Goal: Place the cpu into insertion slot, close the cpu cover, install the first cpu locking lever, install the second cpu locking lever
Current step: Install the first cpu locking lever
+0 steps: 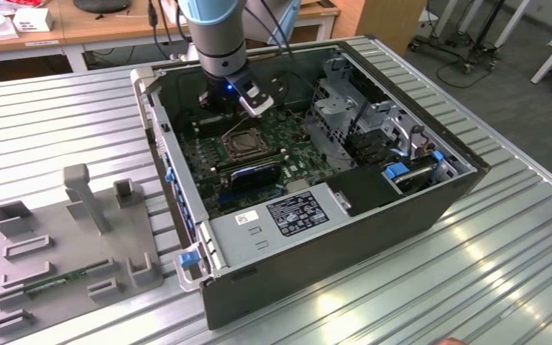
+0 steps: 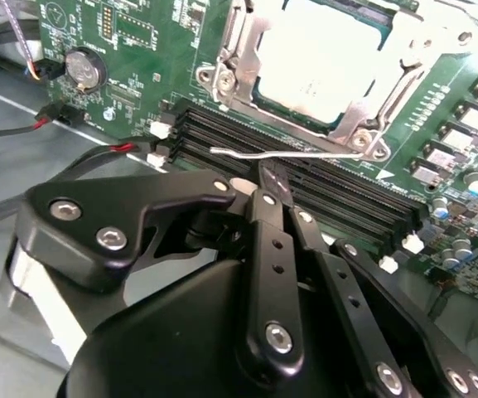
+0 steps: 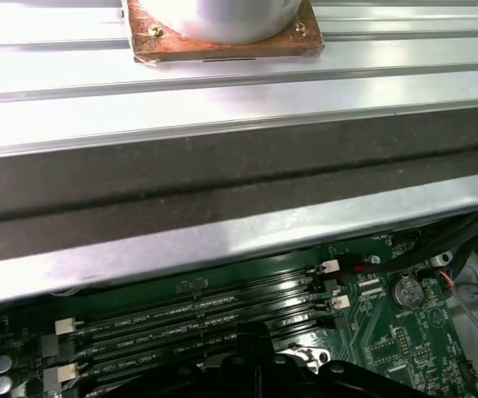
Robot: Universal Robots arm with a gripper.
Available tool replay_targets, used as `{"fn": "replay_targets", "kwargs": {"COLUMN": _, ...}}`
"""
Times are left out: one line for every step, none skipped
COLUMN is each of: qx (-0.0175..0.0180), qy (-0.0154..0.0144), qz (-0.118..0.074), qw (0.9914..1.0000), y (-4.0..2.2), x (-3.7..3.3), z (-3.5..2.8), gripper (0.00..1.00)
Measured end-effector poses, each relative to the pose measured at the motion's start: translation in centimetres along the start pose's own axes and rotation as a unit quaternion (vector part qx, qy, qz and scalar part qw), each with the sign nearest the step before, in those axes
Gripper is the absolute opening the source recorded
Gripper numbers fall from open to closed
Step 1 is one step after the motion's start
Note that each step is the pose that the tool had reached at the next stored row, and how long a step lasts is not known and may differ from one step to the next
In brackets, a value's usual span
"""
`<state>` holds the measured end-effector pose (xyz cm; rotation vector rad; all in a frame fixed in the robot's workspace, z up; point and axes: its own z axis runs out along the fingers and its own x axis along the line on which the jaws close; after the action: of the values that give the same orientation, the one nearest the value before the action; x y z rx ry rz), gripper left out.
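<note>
The cpu (image 2: pixel 321 58) with its pale metal top sits in the insertion slot (image 1: pixel 242 144) on the green motherboard inside the open computer case. The silvery cpu cover (image 2: pixel 229 58) lies down around it, framing the chip. A thin wire locking lever (image 2: pixel 288 152) stretches across the black memory slots (image 2: pixel 338 195) beside the socket. In the exterior view it angles up toward the arm. My gripper (image 2: pixel 265 181) hangs just short of that lever with its black fingers (image 2: pixel 263 249) shut together. It is inside the case beyond the socket (image 1: pixel 233 109), and its tip is over the memory slots (image 3: pixel 255 344).
The case wall (image 3: pixel 222 199) and the slatted metal table (image 3: pixel 222 91) lie close behind the gripper. A coin battery (image 2: pixel 84 69) and red and black cables (image 2: pixel 98 149) are beside it. A drive cage (image 1: pixel 353 122) and power supply (image 1: pixel 290 215) fill the case. A grey fixture tray (image 1: pixel 65 251) is at the exterior view's left.
</note>
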<state>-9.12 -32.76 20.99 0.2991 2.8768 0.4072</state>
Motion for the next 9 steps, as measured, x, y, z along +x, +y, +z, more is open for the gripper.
{"fn": "replay_targets", "kwargs": {"qx": -0.0001, "qy": -0.0004, "qz": 0.000, "qw": 1.00000, "y": -0.03, "x": 0.17, "z": -0.02, "gripper": 0.11}}
{"fn": "replay_targets", "kwargs": {"qx": -0.0002, "qy": -0.0008, "qz": 0.000, "qw": 1.00000, "y": -0.05, "x": 0.36, "z": -0.05, "gripper": 0.11}}
{"fn": "replay_targets", "kwargs": {"qx": -0.0004, "qy": -0.0014, "qz": 0.000, "qw": 1.00000, "y": -0.08, "x": 0.56, "z": -0.09, "gripper": 0.11}}
{"fn": "replay_targets", "kwargs": {"qx": -0.0005, "qy": -0.0020, "qz": -0.001, "qw": 1.00000, "y": -0.10, "x": 0.69, "z": -0.12, "gripper": 0.11}}
{"fn": "replay_targets", "kwargs": {"qx": -0.0006, "qy": -0.0023, "qz": -0.001, "qw": 1.00000, "y": -0.10, "x": 0.73, "z": -0.13, "gripper": 0.11}}
{"fn": "replay_targets", "kwargs": {"qx": -0.0007, "qy": -0.0024, "qz": -0.001, "qw": 1.00000, "y": -0.10, "x": 0.74, "z": -0.14, "gripper": 0.11}}
{"fn": "replay_targets", "kwargs": {"qx": -0.0006, "qy": -0.0023, "qz": -0.001, "qw": 1.00000, "y": -0.09, "x": 0.73, "z": -0.19, "gripper": 0.11}}
{"fn": "replay_targets", "kwargs": {"qx": -0.0007, "qy": -0.0024, "qz": -0.001, "qw": 1.00000, "y": -0.07, "x": 0.72, "z": -0.25, "gripper": 0.11}}
{"fn": "replay_targets", "kwargs": {"qx": -0.0006, "qy": -0.0024, "qz": -0.001, "qw": 1.00000, "y": -0.04, "x": 0.70, "z": -0.35, "gripper": 0.11}}
